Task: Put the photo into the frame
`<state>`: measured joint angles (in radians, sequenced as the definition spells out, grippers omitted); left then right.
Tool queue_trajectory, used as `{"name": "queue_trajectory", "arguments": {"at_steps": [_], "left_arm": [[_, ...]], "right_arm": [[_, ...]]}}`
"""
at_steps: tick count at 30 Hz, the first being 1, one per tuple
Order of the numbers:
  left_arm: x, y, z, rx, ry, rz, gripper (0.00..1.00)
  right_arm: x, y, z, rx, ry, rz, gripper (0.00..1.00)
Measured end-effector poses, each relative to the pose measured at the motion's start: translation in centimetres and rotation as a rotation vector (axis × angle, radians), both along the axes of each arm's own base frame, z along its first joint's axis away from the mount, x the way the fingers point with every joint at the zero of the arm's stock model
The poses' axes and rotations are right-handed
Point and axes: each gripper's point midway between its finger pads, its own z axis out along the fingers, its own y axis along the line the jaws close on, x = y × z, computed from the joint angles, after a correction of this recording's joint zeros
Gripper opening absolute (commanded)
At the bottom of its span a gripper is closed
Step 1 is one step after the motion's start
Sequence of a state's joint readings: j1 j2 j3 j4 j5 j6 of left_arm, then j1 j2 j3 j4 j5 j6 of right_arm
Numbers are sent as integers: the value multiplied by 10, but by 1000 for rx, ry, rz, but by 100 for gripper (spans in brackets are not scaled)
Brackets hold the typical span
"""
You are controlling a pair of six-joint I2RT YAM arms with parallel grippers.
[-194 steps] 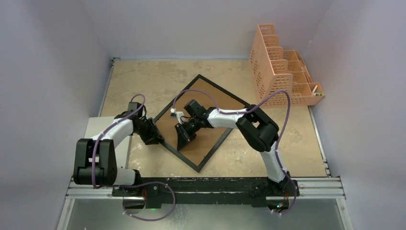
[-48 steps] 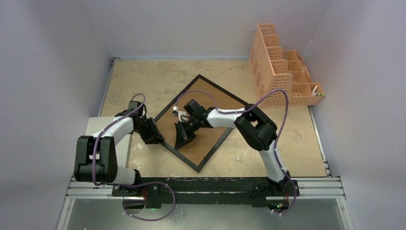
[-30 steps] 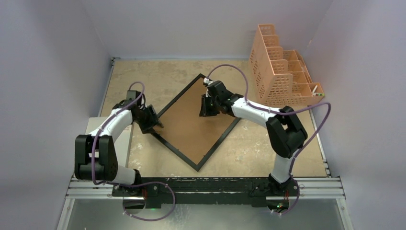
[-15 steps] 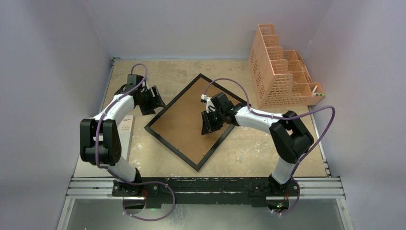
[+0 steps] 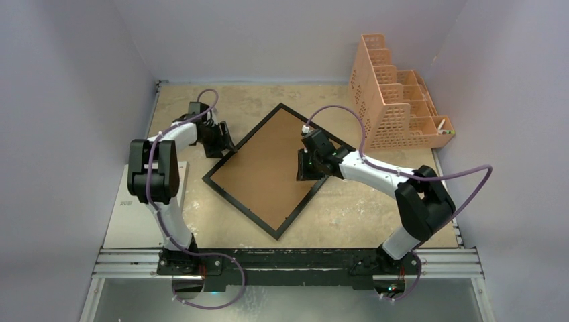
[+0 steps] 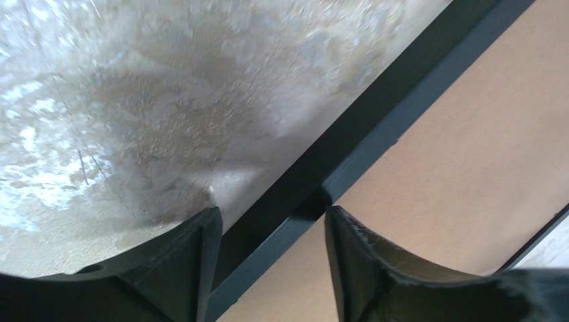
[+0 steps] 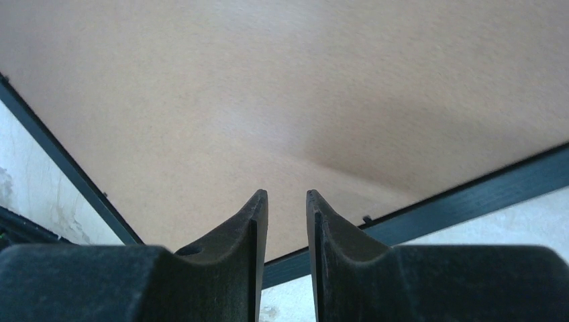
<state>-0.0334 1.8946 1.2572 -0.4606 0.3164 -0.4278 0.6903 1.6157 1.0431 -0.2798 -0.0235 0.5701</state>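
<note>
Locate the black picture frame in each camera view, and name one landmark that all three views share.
Top external: the frame lies back-up, diamond-wise, in the middle of the picture.
Left wrist: the frame's black rail runs diagonally from bottom centre to upper right.
Right wrist: the frame's back fills most of the picture, rail at lower right.
Shared landmark: the brown board back.

Plain pale lavender-grey walls (image 5: 288, 40) close in the back, left and right. Table (image 5: 416, 194) has a mottled beige stone-look top with a dark seam along the back and left edges. Peach mesh organizer (image 5: 392, 100) sits at the back right corner against the wall, stepped compartments, a small white item in the nearest one. White slab (image 5: 137, 221) lies flat at the left edge. Aluminium rail (image 5: 443, 258) runs along the near edge, with a glossy grey surface below it. Light is soft and even, shadows faint.
</note>
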Motion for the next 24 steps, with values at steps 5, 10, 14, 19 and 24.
{"name": "queue_trajectory", "arguments": {"at_steps": [5,10,14,19,24], "left_arm": [[-12,-5,-8,-29,22,-22,43],[-21,-6,-7,-45,-8,-28,34],[-49,-11,-7,-70,31,-10,32],[-84,-28,-6,-75,46,-11,32],[-139,-59,-7,-142,112,-36,32]], "right_arm": [[2,-6,2,-16,-3,-46,31],[10,1,10,-5,-9,-61,32],[42,29,22,27,-41,-47,30],[82,78,25,64,-72,20,32],[91,102,19,37,-85,20,46]]}}
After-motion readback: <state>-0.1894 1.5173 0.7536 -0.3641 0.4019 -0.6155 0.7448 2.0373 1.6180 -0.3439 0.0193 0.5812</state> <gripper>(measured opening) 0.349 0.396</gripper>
